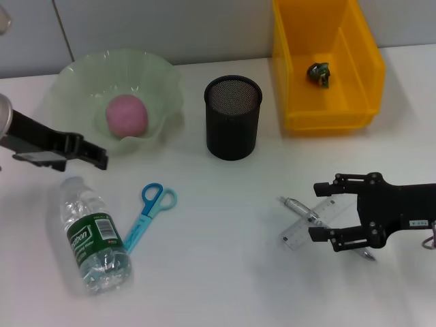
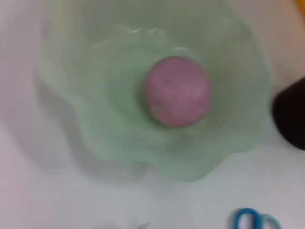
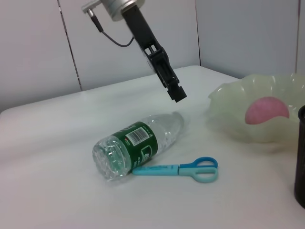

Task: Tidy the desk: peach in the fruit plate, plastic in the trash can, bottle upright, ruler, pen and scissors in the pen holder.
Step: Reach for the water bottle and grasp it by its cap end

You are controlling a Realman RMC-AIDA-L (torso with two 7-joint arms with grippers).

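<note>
The pink peach lies in the pale green fruit plate; the left wrist view looks straight down on the peach. A crumpled plastic scrap sits in the yellow bin. On its side at the front left lies the clear bottle, with blue scissors beside it. My left gripper hovers shut between the plate's front rim and the bottle cap. The transparent ruler and the silver pen lie crossed at the front right, with my right gripper open around them.
The black mesh pen holder stands empty at mid-table between plate and bin. The right wrist view shows the bottle, scissors, plate and the left gripper above them.
</note>
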